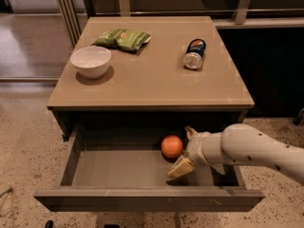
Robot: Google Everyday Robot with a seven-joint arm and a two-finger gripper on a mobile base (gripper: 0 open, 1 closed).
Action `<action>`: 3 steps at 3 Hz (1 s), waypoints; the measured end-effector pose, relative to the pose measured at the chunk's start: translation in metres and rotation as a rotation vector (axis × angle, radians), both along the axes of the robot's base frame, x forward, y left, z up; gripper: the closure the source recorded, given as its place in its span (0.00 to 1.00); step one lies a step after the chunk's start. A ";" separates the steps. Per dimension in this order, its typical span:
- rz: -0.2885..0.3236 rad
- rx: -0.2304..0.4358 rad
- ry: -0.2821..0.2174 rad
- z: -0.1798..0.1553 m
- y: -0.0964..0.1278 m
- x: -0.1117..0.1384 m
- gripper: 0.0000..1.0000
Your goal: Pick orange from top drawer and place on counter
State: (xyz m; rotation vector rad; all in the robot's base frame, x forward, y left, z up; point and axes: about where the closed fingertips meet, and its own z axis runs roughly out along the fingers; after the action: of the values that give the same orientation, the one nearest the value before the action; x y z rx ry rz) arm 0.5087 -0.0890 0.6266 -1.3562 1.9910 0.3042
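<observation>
The top drawer (118, 170) is pulled open below the counter (152, 75). The orange (172, 146) lies on the drawer's grey floor, right of the middle and near the back. My gripper (185, 149) is inside the drawer, right next to the orange on its right side. It is open. One tan fingertip (180, 168) is in front of the orange and the other (190, 131) is behind it. The white arm comes in from the right over the drawer's right side.
On the counter stand a white bowl (90, 61) at the left, a green snack bag (123, 38) at the back and a can (195, 54) lying on its side at the right. A dark cabinet wall stands to the right.
</observation>
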 end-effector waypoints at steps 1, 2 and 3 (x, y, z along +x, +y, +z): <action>0.005 0.009 0.004 -0.011 0.008 0.007 0.09; 0.006 0.009 0.004 -0.011 0.008 0.007 0.38; 0.006 0.009 0.004 -0.011 0.008 0.007 0.62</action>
State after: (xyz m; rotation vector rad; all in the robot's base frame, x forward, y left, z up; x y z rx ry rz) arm 0.5156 -0.0809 0.6155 -1.3566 1.9874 0.3188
